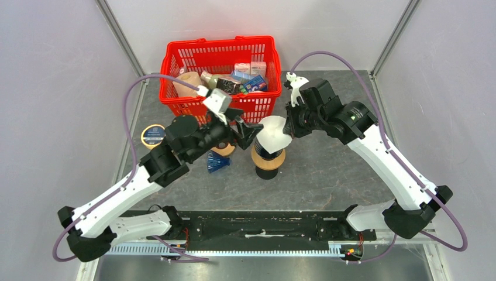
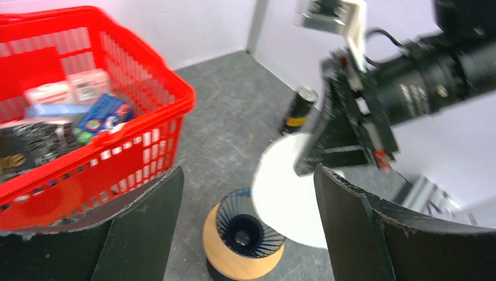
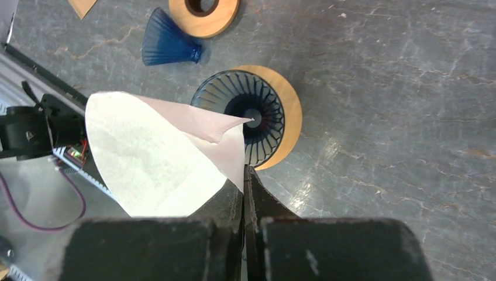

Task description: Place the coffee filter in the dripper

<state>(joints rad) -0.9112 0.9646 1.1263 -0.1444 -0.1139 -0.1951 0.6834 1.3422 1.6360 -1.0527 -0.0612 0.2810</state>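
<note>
The thin white paper coffee filter (image 3: pixel 158 152) is hanging pinched by its edge in the right gripper (image 3: pixel 244 175) — pointed end aiming at the black, wood-collared dripper (image 3: pixel 289 111) just beyond and beneath the fingertips. The left gripper (image 2: pixel 245 175) is hovering nearby, spread and empty.

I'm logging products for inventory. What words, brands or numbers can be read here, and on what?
No text is legible in any view.
Round tin with dark blue label: print too small.
Blue carton in the red basket: print blurred.
White cartons beside it: print blurred.
Right arm housing: white lettering blurred.
Black can with yellow band: label unreadable.
</note>
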